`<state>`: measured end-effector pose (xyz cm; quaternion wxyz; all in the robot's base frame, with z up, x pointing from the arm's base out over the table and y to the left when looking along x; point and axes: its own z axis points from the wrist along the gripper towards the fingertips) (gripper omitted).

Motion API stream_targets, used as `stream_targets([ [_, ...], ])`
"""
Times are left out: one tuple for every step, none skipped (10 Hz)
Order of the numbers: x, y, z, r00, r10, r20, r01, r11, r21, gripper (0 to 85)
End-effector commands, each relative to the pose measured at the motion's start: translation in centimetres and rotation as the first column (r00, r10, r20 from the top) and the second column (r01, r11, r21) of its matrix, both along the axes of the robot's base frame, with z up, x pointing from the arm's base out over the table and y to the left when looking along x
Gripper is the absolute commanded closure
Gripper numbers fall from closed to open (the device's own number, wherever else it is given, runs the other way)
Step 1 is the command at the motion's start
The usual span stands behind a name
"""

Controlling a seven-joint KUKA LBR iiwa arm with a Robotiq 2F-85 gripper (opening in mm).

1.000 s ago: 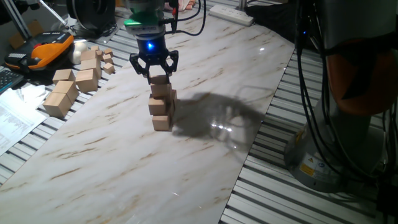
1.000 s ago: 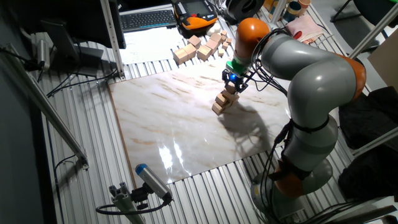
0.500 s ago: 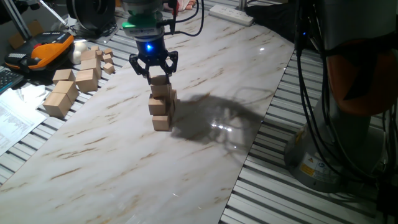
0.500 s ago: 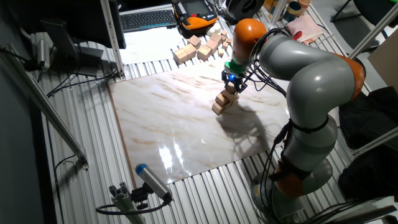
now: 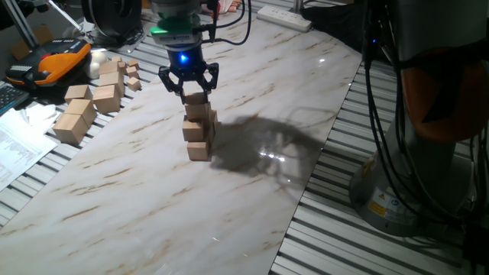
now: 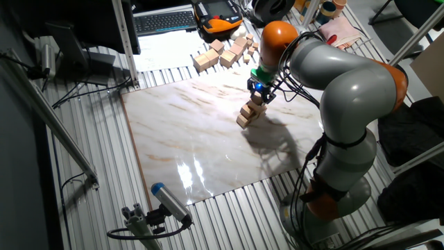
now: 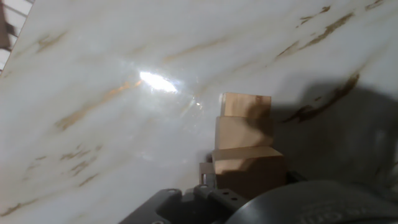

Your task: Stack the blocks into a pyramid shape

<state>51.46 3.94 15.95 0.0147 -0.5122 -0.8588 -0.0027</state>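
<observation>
Small wooden blocks point(image 5: 199, 126) piled up near the middle of the marble table point(image 5: 252, 191), wider at the bottom, one block on top. Gripper point(image 5: 189, 85) right above the pile, black fingers point(image 5: 170, 81) spread a little on both sides of the top block point(image 5: 196, 98). Maybe touching it, but hard to tell. More wooden blocks point(image 5: 90, 103) well apart at the table's edge, near an orange tool point(image 5: 53, 61).

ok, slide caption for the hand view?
Hand view: top light-tan wooden cube sits between the gripper's fingers, lower cubes stepping away over white marble tabletop.
</observation>
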Motion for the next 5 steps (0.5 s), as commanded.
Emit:
stream_targets([
  [0.00, 0.01, -0.01, 1.000, -0.001, 0.000, 0.001, 1.000, -0.002, 17.0],
  [0.00, 0.01, 0.00, 1.000, 0.000, -0.002, 0.000, 1.000, -0.006, 17.0],
  [0.02, 0.00, 0.03, 1.000, 0.001, -0.004, -0.001, 1.000, -0.012, 17.0],
  [0.09, -0.05, 0.21, 1.000, 0.012, -0.010, -0.012, 1.000, -0.017, 17.0],
  [0.19, -0.12, 0.50, 1.000, 0.023, -0.011, -0.023, 1.000, -0.015, 17.0],
])
